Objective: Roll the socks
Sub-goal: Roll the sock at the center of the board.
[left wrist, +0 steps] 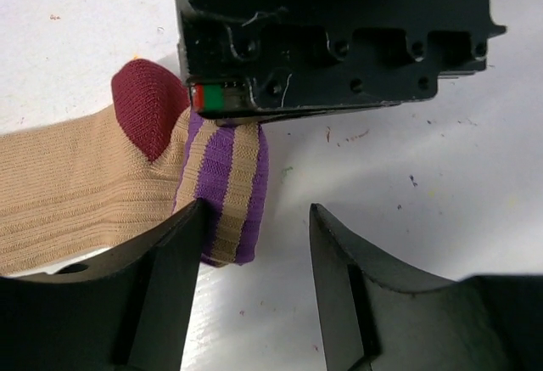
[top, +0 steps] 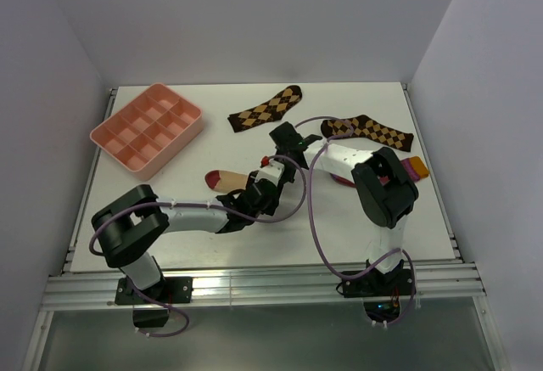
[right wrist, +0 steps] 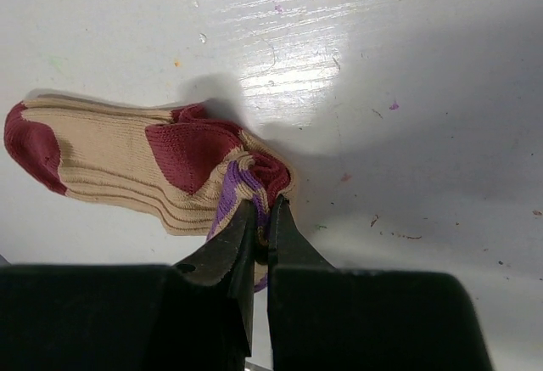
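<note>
Setting: a white table (top: 254, 248) is seen from above, with two robot arms mounted at its near edge.
Tan sock (right wrist: 110, 163): it is laid flat near the middle of the table, with its maroon toe pointed towards the left arm's side and a maroon heel patch. Its purple-and-tan striped cuff (left wrist: 225, 188) is bunched into a small fold.
Right gripper (right wrist: 263, 214): its jaws are pressed together on the folded cuff, so the tan sock is gripped at that end.
Left gripper (left wrist: 257, 218): its jaws are held apart just beside the right gripper. One finger (left wrist: 161, 286) is touched by the cuff, part of the cuff lies in the gap, and nothing is clamped.
Crimson sock (top: 414, 167): it is mostly hidden under the right arm, on the right side of the table, and only its orange cuff end is clearly seen.
Argyle socks: two dark brown diamond-patterned socks (top: 265, 109) (top: 367, 131) are laid apart near the far edge.
Pink tray (top: 182, 137): a divided tray is placed at the far left.
</note>
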Robot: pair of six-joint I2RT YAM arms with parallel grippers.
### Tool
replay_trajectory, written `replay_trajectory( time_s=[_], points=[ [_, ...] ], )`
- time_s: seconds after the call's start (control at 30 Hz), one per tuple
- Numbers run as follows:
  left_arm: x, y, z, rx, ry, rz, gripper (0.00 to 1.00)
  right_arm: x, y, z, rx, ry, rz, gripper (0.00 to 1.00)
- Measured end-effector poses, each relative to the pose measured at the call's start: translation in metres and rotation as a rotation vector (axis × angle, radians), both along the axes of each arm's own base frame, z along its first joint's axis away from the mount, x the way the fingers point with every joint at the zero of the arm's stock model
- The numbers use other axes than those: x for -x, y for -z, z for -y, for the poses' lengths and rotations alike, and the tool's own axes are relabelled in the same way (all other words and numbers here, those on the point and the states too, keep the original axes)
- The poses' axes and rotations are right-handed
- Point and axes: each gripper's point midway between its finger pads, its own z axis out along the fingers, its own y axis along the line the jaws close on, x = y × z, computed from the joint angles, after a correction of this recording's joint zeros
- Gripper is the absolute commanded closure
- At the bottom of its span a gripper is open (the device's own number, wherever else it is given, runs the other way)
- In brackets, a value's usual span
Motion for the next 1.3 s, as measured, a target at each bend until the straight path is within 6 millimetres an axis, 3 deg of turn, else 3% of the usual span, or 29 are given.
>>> replay_trajectory(
  time_s=[0.17, 0.27, 0.47, 0.5, 0.63, 0.9, 1.1, 1.3],
  points=[
    [-0.007, 0.007, -0.002, -0.032, -0.041, 0.026, 0.46, -0.002, -0.001, -0.002, -0.009, -0.002, 0.007, 1.00],
    [-0.010, 0.010, -0.006, -0.046, -0.072, 0.037, 0.53, -0.003, -0.002, -0.005, -0.022, -0.006, 0.013, 1.00],
    [-0.014, 0.013, -0.013, -0.048, -0.130, 0.046, 0.83, -0.006, -0.001, -0.010, -0.063, -0.013, 0.038, 0.99],
    [-0.014, 0.013, -0.013, -0.044, -0.134, 0.045, 0.90, -0.006, -0.001, -0.010, -0.070, -0.014, 0.044, 0.96],
    [-0.015, 0.012, -0.013, -0.016, -0.147, 0.031, 0.99, -0.007, -0.005, -0.011, -0.097, -0.009, 0.064, 0.83],
    [-0.023, 0.008, -0.033, 0.170, -0.183, -0.088, 0.99, -0.013, -0.038, -0.011, -0.180, 0.006, 0.141, 0.38],
    [-0.028, 0.007, -0.048, 0.374, -0.193, -0.230, 0.99, -0.026, -0.073, -0.014, -0.255, 0.018, 0.243, 0.30],
    [-0.027, 0.006, -0.065, 0.603, -0.212, -0.372, 0.99, -0.021, -0.061, -0.015, -0.272, 0.008, 0.230, 0.28]
  ],
)
